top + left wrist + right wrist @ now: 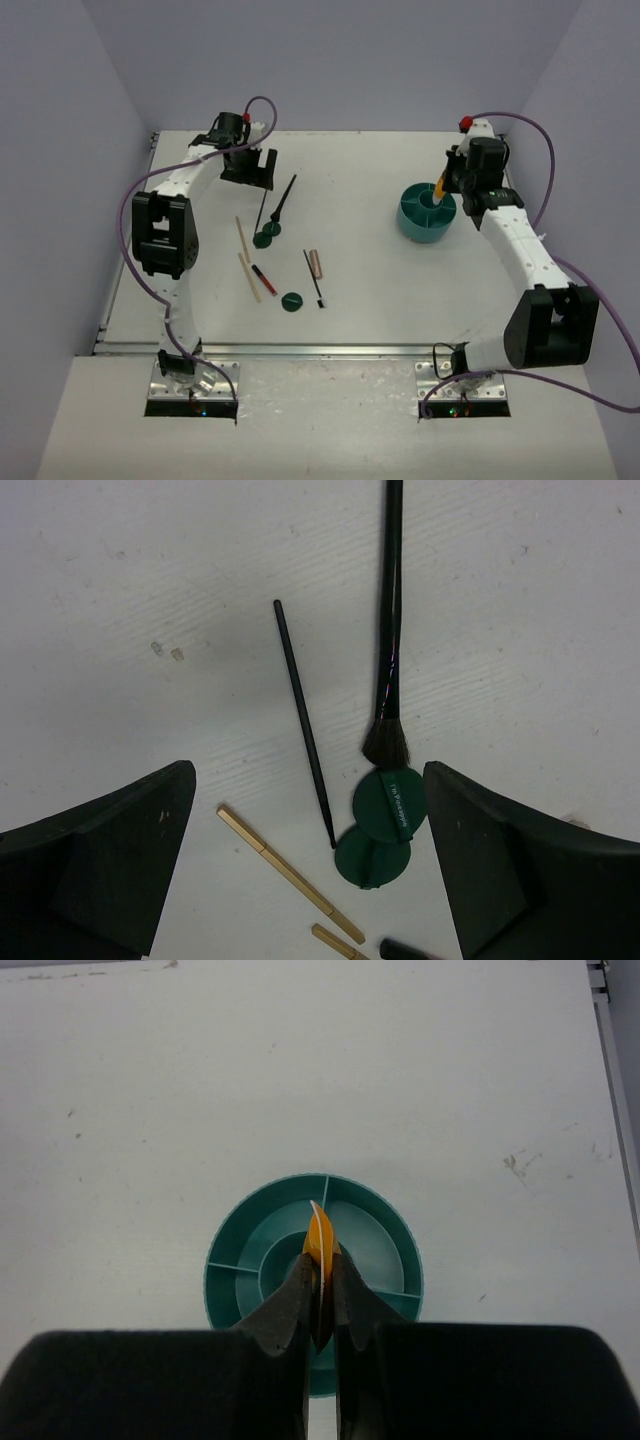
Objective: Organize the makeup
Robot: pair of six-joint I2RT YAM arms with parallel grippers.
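Note:
My right gripper (320, 1268) is shut on the orange wedge (320, 1233) and holds it over the middle of the teal divided container (385, 1235), also seen from above (427, 222). My left gripper (310, 880) is open and empty above the table's far left (247, 168). Below it lie a big black brush (388, 630), a thin black brush (303, 720), two overlapping dark green discs (385, 815) and a wooden stick (290, 875). Nearer the front lie a second stick (250, 277), a red-black pencil (264, 279), a beige tube (315, 263), another thin brush (314, 277) and a third green disc (292, 300).
The white table (400, 290) is walled at the back and both sides. The arm bases stand on metal plates (195, 385) at the near edge. Purple cables loop beside both arms.

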